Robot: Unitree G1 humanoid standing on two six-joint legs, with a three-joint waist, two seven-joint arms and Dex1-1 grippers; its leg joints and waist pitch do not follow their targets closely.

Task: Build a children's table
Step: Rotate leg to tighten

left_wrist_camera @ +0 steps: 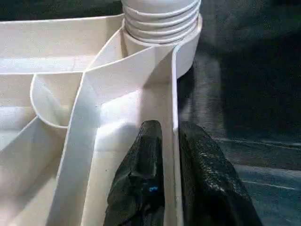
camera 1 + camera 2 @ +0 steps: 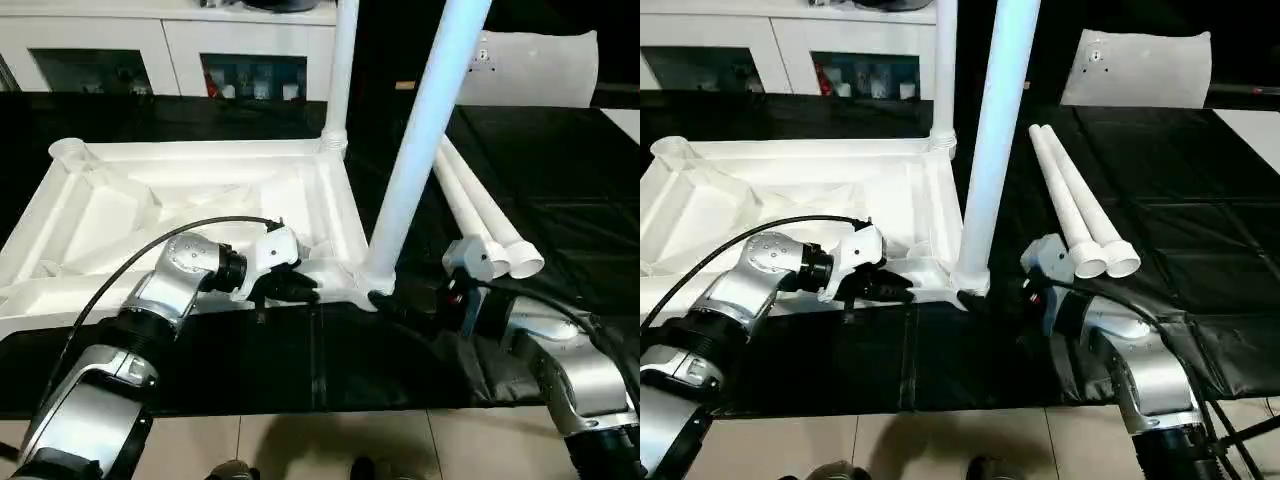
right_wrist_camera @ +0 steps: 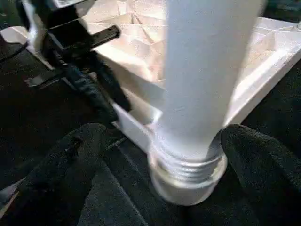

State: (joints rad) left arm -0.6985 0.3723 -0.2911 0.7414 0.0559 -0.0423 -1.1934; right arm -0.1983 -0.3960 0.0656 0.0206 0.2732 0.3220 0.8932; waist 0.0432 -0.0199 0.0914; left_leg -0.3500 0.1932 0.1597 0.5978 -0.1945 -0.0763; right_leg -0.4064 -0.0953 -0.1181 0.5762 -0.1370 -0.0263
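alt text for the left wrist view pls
The left gripper, its two black fingers astride the white table top's side wall, one inside and one outside. Ahead, a leg's ribbed end sits in the corner socket, over black cloth.

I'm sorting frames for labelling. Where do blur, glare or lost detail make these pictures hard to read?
Right wrist view: the upright white round leg is soft and smeared, and the right claw's black fingers are out of focus. Head views: the white ribbed plastic tabletop is washed out, its ribs faint. Left wrist view: sharp; left claw straddling the rim wall, with dark fingers lacking detail.
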